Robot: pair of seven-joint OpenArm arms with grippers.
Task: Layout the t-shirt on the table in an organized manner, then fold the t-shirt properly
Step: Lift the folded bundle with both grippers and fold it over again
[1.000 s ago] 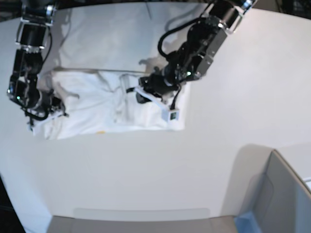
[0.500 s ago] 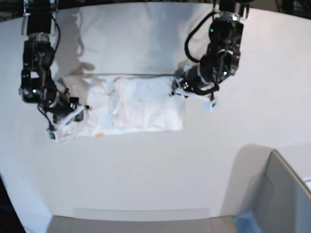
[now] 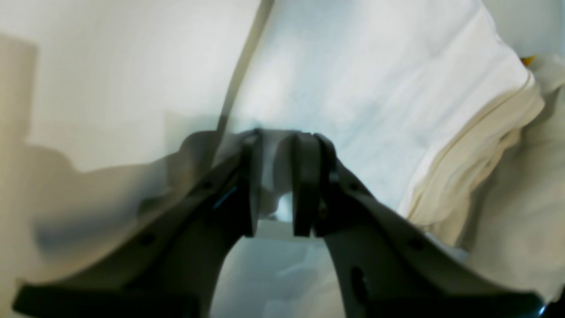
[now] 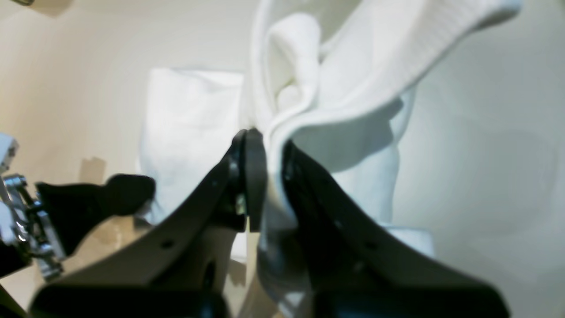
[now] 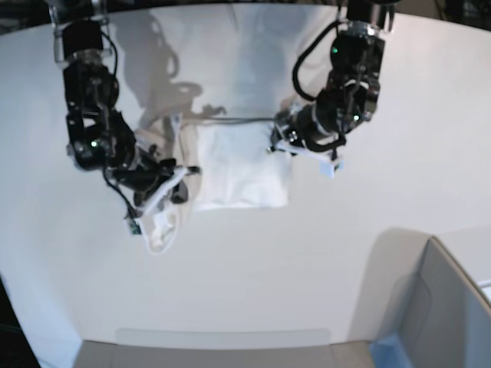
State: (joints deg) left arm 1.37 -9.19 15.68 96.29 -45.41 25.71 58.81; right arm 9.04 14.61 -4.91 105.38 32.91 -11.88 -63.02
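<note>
on the table (image 5: 322, 253), folded t-shirt (image 5: 244, 169), right gripper clamping cloth

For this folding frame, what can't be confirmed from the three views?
- The t-shirt print: base view shows only white cloth; folds hide the front.
- Left gripper: the wrist view is blurred, so whether cloth sits between the narrow-gapped fingers is unclear; nor is it clear in the base view.
- Right gripper: cloth is pinched, but which part of the shirt is unclear.
- The table: its edges are cut off by the base frame.

Soft white cloth t-shirt (image 5: 242, 172), smooth matt table (image 5: 253, 268)
</note>
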